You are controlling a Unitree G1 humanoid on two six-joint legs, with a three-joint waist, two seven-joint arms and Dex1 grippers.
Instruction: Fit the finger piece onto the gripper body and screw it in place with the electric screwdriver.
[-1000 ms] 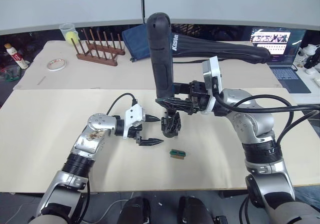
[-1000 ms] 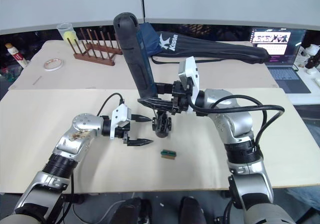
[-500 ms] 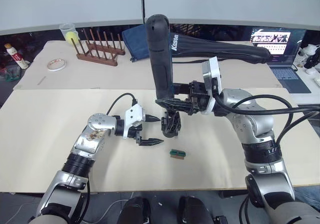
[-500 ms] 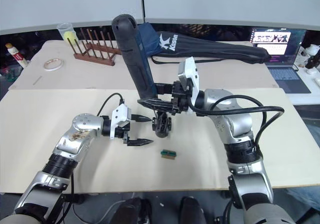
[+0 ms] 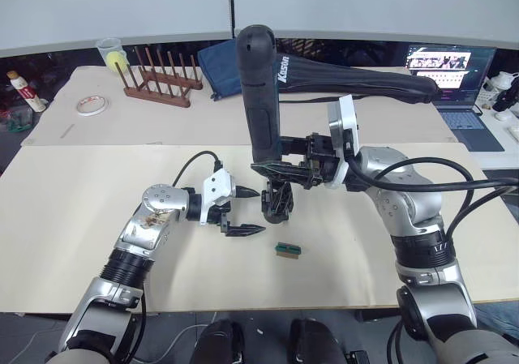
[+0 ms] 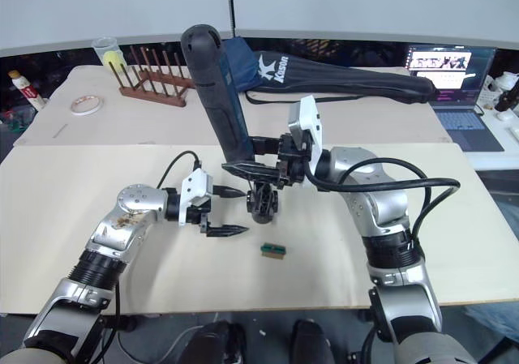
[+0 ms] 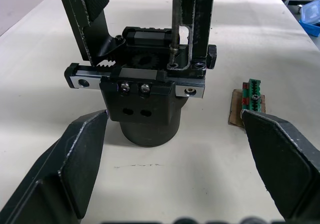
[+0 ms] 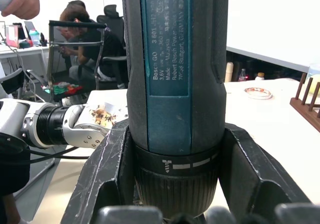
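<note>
The electric screwdriver point(image 5: 261, 96) is being clamped between the two fingers of the right gripper point(image 5: 284, 163), low on its thick barrel, and is being held nearly upright with its butt leaning slightly toward the robot's left. Its thin silver bit point(image 7: 174, 24) is being pointed down onto the top of the gripper body point(image 7: 142, 102), beside the finger piece point(image 7: 202, 22) that is being seen standing on the body's rail. The gripper body is being kept upright on its round base on the tan table point(image 5: 73, 218). The left gripper point(image 5: 243, 211) is being held just beside it, its fingers spread apart and empty. A small green block point(image 5: 287, 250) is lying near the body
</note>
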